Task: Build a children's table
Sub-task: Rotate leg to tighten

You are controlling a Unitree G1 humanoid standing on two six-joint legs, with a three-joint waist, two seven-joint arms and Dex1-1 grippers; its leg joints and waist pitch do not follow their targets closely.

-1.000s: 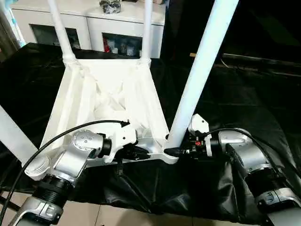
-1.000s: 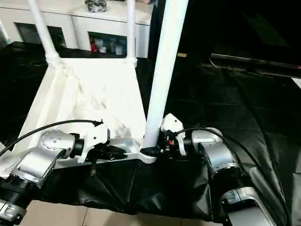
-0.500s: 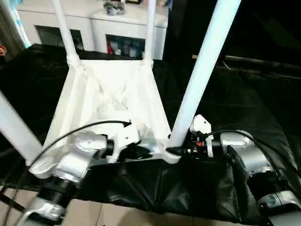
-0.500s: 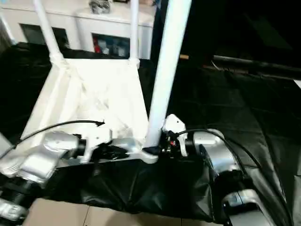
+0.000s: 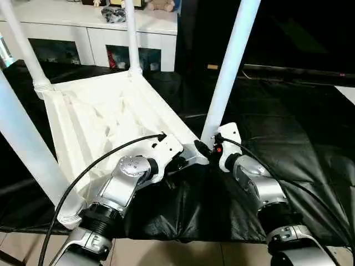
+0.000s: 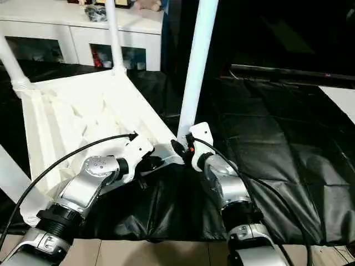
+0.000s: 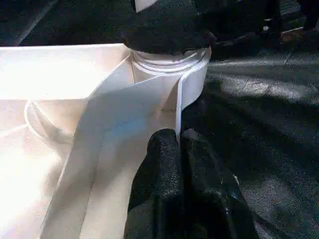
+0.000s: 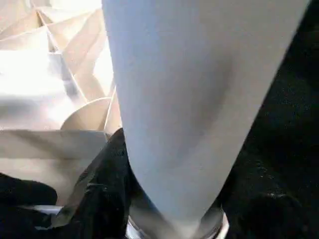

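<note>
The children's table lies upside down: a white ribbed tabletop (image 5: 105,119) with a white leg standing in each corner socket. My left gripper (image 5: 182,162) is shut on the tabletop's thin near rim (image 7: 178,112), one black finger (image 7: 159,164) on each side of it, just beside the near right socket (image 7: 167,67). My right gripper (image 5: 204,148) is shut on the base of the near right leg (image 5: 227,72). In the right wrist view that leg (image 8: 189,99) stands between the fingers, and one finger (image 8: 102,191) lies against it.
The black-draped work table (image 5: 288,127) stretches away to the right. A white cabinet (image 5: 83,33) stands behind the table. The near left leg (image 5: 28,149) leans out over the table's front edge, with tiled floor (image 5: 183,252) below.
The tabletop has turned, its near right corner swinging away from me and its near left corner toward me. Both grippers went with it; the left kept its hold, and the right closed anew on the leg. The camera has shifted too.
</note>
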